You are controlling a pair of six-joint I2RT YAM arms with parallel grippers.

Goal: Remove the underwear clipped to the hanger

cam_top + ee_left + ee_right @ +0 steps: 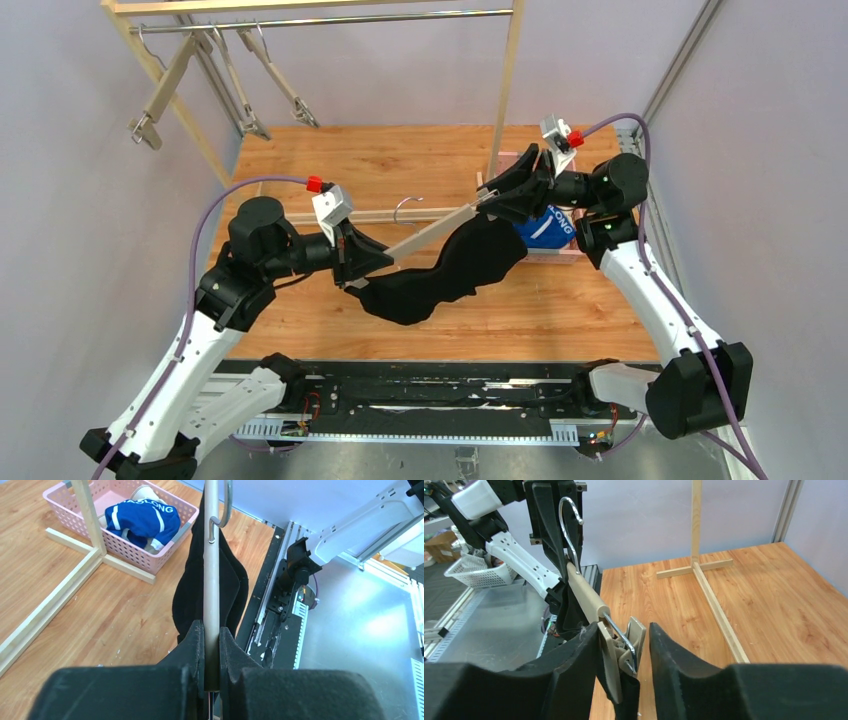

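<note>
Holding, nearest my station: left gripper (212,630) pressed together on one end of the hanger bar (212,570), which sits level and raised so the black underwear (450,270) hangs free beneath it. Further out: right gripper (624,630) spread to either side of the end clip (631,645), placed, I judge, to squeeze it open, though I cannot quite see whether a finger already touches it. Beyond: blue underwear (142,522) and a cream-white one (142,491) lying in the pink basket (130,555), off the hanger.
</note>
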